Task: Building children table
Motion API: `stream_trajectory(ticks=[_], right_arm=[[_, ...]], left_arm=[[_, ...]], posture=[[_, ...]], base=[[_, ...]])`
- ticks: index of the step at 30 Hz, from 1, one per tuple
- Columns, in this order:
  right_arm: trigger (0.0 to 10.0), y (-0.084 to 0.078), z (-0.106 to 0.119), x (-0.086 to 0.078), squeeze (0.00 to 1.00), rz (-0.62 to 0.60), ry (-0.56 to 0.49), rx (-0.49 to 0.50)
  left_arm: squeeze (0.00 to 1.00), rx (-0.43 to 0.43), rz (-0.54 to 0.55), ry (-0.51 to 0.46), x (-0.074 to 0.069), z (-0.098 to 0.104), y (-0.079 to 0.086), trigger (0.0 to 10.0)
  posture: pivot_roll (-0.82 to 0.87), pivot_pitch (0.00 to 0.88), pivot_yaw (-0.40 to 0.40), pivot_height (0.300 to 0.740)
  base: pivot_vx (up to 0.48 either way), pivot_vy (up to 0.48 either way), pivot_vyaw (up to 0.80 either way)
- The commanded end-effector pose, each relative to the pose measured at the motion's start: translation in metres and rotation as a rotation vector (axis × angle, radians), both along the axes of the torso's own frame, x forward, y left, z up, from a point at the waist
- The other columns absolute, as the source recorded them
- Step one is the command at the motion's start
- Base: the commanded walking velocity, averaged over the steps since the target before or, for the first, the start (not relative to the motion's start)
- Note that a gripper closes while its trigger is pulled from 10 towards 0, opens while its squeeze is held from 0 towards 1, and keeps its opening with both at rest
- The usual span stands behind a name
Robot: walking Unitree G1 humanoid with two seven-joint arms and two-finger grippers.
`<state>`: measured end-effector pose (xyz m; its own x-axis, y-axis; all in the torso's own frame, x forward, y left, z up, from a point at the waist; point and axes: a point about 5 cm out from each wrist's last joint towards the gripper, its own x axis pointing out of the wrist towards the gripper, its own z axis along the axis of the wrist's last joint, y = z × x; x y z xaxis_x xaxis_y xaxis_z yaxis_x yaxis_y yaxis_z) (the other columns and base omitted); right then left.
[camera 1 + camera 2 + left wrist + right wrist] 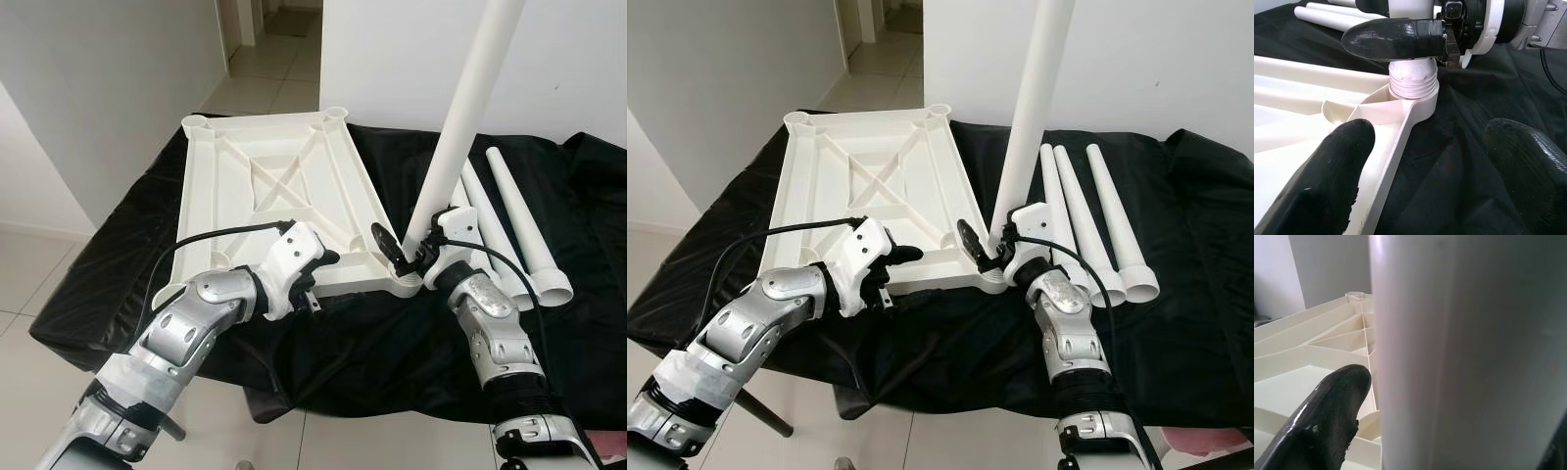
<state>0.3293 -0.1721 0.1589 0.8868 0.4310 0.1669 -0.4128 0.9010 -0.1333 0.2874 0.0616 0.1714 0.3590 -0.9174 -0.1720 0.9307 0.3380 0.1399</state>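
Left eye view: tabletop [269, 186] upside down on black cloth [392, 333]; right gripper [404, 253] pinching upright leg [460, 117] at its base, seated in near corner socket [407, 284] at 5 o'clock of the tabletop; left gripper [312, 284] spread at the near edge, hovering. Right eye view: three spare legs [1097, 225] lying at 3 o'clock, just beside the working wrist. Left wrist view: threaded end [1413, 81] entering socket, not fully home. Right wrist view: leg close between fingers. Likely risks: cross-threading from tilt; tabletop sliding on cloth; elbow nudging spare legs.
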Motion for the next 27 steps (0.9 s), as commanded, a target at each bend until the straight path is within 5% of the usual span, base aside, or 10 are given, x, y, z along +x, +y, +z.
stream_trajectory(ticks=[1, 3, 4, 8, 10, 22, 23, 25, 26, 27], right_arm=[[10.0, 0.001, 0.0, 0.003, 0.0, 0.021, 0.005, -0.008], [10.0, 0.001, -0.001, 0.004, 0.0, 0.027, 0.01, -0.009], [4.8, 0.0, -0.002, 0.005, 0.0, 0.034, 0.018, -0.011], [0.4, -0.003, -0.007, 0.006, 0.0, 0.04, 0.045, -0.013], [0.0, -0.005, -0.01, 0.006, 0.0, 0.036, 0.06, -0.009], [0.0, -0.01, -0.021, 0.004, 0.0, 0.001, 0.099, 0.008], [6.2, -0.011, -0.021, 0.004, 0.0, -0.012, 0.101, 0.012], [6.2, -0.011, -0.021, 0.005, 0.0, -0.02, 0.102, 0.015], [10.0, -0.01, -0.02, 0.004, 0.0, -0.022, 0.1, 0.019], [10.0, -0.009, -0.02, 0.004, 0.0, -0.022, 0.098, 0.021]], left_arm=[[0.0, 0.016, -0.043, 0.019, -0.004, -0.001, -0.001, 10.0], [0.0, 0.018, -0.046, 0.02, -0.005, -0.002, -0.001, 10.0], [0.0, 0.02, -0.048, 0.021, -0.005, -0.001, -0.002, 10.0], [0.0, 0.023, -0.051, 0.018, -0.005, -0.001, -0.001, 10.0], [0.0, 0.022, -0.054, 0.017, -0.005, -0.001, -0.001, 10.0], [0.0, 0.025, -0.028, 0.017, -0.003, -0.002, 0.001, 10.0], [0.0, 0.024, -0.024, 0.017, -0.003, -0.002, 0.001, 10.0], [0.0, 0.024, -0.022, 0.017, -0.003, -0.002, 0.001, 10.0], [0.0, 0.023, -0.021, 0.018, -0.003, -0.002, 0.001, 10.0], [0.0, 0.023, -0.021, 0.018, -0.003, -0.002, 0.0, 10.0]], posture=[[-0.04, 0.024, 0.042, 0.74], [-0.04, 0.024, 0.042, 0.74], [-0.04, 0.024, 0.04, 0.74], [-0.04, 0.024, 0.038, 0.74], [-0.03, 0.026, 0.037, 0.74], [-0.03, 0.033, 0.032, 0.74], [-0.03, 0.033, 0.032, 0.74], [-0.03, 0.033, 0.032, 0.74], [-0.03, 0.033, 0.03, 0.74], [-0.03, 0.033, 0.03, 0.74]], base=[[0.0, 0.0, 0.0], [0.0, 0.0, 0.0], [0.0, 0.0, 0.0], [0.0, 0.0, 0.0], [0.0, 0.0, 0.0], [0.0, 0.0, 0.0], [0.0, 0.0, 0.0], [0.0, 0.0, 0.0], [0.0, 0.0, 0.0], [0.0, 0.0, 0.0]])
